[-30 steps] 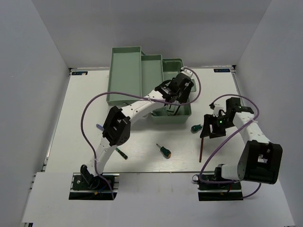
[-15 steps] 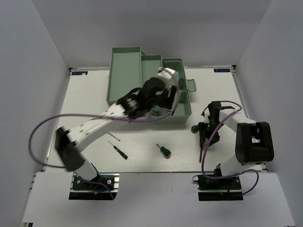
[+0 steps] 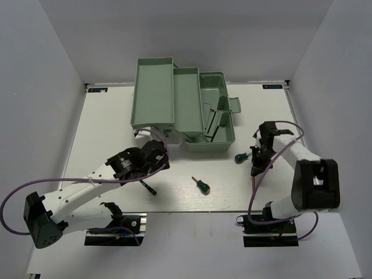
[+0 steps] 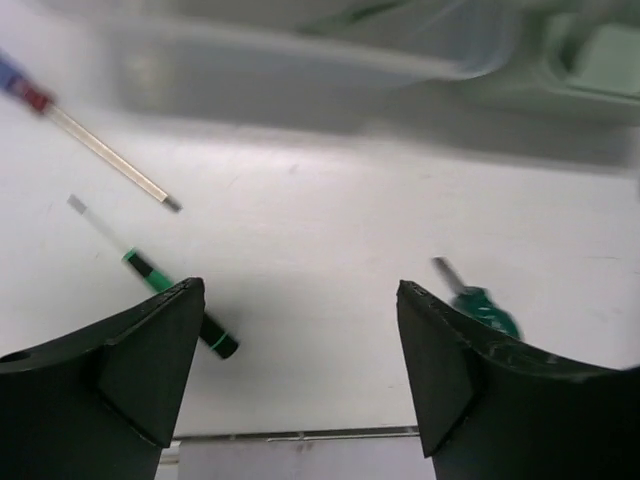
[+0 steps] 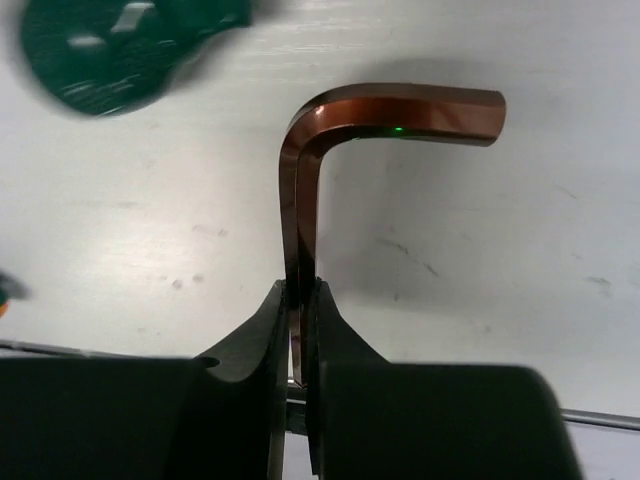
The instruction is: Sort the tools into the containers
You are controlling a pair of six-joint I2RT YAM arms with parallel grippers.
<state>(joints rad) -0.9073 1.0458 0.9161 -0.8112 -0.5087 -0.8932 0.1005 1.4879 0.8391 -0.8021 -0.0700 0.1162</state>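
From above, the light is bright, even and diffuse. The white table (image 3: 104, 128) shows no glare, and the toolbox (image 3: 156, 93) throws only a short, soft shadow along its lower edge. That view is sharp throughout. The left wrist view is blurred: the top of the frame is streaked and the screwdrivers (image 4: 180, 305) are soft. In the right wrist view the hex key (image 5: 300, 200) is crisp and glossy brown, with a tiny green glint at its bend. The green handle (image 5: 110, 50) at upper left is blurred, and the dark fingers (image 5: 250, 345) at the bottom are out of focus.
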